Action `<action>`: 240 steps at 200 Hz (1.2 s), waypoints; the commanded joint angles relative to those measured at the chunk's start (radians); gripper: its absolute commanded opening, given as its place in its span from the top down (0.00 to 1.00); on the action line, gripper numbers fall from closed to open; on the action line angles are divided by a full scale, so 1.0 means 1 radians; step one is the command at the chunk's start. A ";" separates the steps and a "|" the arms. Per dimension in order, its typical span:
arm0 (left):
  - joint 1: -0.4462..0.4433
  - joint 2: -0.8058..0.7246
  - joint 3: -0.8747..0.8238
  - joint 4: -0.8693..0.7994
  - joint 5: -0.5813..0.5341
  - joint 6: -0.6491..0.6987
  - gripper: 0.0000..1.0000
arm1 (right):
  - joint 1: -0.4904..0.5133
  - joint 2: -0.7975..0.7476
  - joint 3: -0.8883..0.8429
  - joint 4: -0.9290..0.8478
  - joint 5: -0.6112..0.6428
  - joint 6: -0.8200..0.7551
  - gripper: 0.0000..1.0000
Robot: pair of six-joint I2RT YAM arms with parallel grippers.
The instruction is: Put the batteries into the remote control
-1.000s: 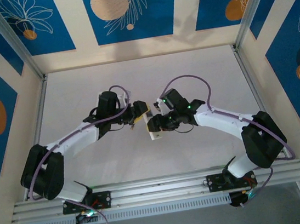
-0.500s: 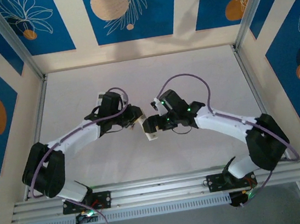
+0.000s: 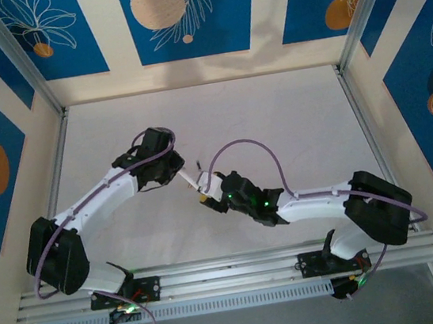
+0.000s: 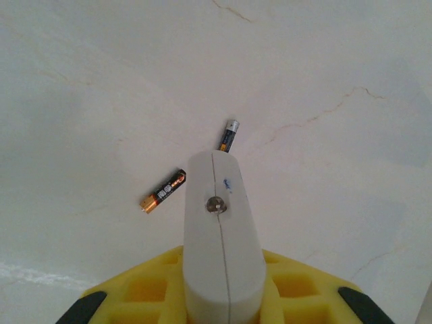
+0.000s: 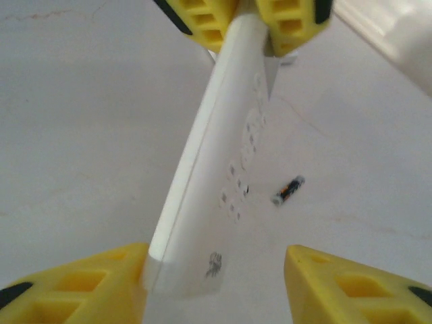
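Note:
The white remote control (image 4: 221, 229) is held at one end by my left gripper (image 4: 223, 293), which is shut on it, and it points away over the table. In the right wrist view the remote control (image 5: 223, 155) slants down from the left gripper (image 5: 260, 20) to my right gripper (image 5: 216, 290). That gripper is open: its left finger (image 5: 81, 283) touches the remote's end and the other finger stands well apart. Two batteries lie on the table, one battery (image 4: 162, 192) left of the remote and another (image 4: 229, 136) just past its tip. One battery (image 5: 288, 190) lies beyond the remote. From above, the remote (image 3: 189, 181) bridges both grippers.
The white table (image 3: 291, 120) is bare behind and to the right of the arms. Aluminium rails (image 3: 216, 278) run along the near edge, and patterned walls stand on three sides.
The left gripper has shut on the remote and drawn back to the left. The right arm has swung down toward the near edge, its gripper now at the remote's other end.

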 commanded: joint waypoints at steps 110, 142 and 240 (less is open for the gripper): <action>0.023 -0.240 -0.154 0.379 -0.108 0.241 0.28 | -0.191 -0.026 0.181 -0.216 -0.296 0.368 0.87; 0.093 -0.323 -0.187 0.527 0.055 0.365 0.23 | -0.425 -0.121 0.217 -0.244 -0.794 0.706 0.87; 0.080 -0.126 -0.191 1.130 0.533 0.160 0.25 | -0.542 -0.111 0.240 0.148 -1.090 1.193 0.86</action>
